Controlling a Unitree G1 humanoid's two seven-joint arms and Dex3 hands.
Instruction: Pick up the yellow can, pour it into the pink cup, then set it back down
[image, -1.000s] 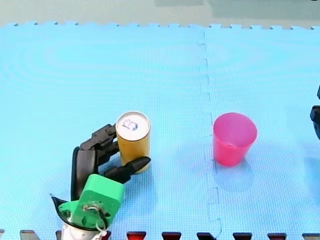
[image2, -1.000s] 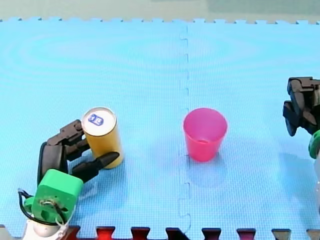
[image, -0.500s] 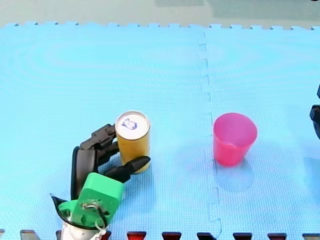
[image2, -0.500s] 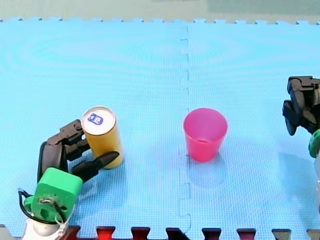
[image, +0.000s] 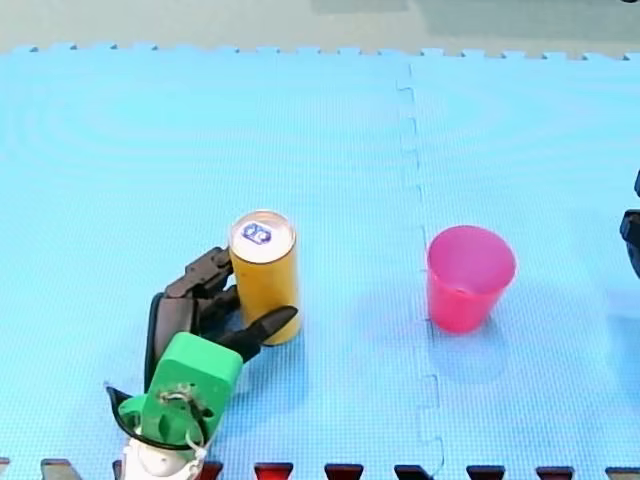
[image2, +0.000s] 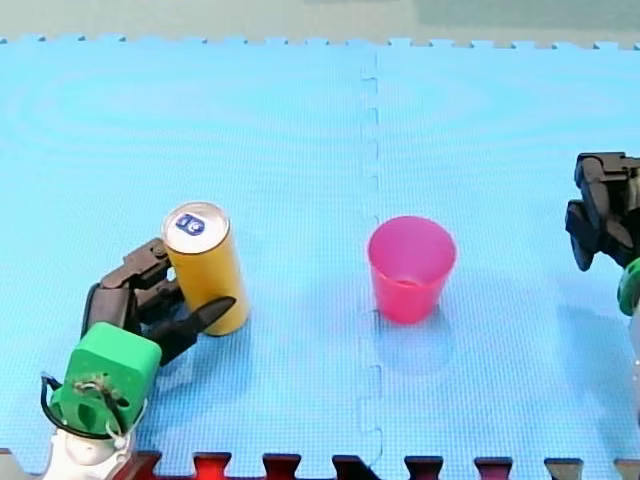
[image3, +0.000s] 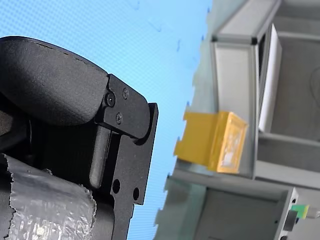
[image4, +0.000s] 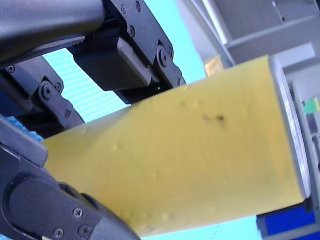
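The left hand (image2: 150, 305) is gripping the can (image2: 207, 275) low on its side, upright at the near left, well apart from the cup (image2: 410, 268). Its smooth, stiff metal is likely proving slippery, so a mid-body hold is looking safest. The right hand (image2: 603, 205) is hovering at the right edge, empty, and I cannot tell whether it is open or closed.

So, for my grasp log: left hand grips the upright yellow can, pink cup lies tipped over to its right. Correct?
No: the pink cup stands upright, as the second head view shows. The left hand does grip the upright yellow can, cup to its right; the right hand is over the mat's right side.
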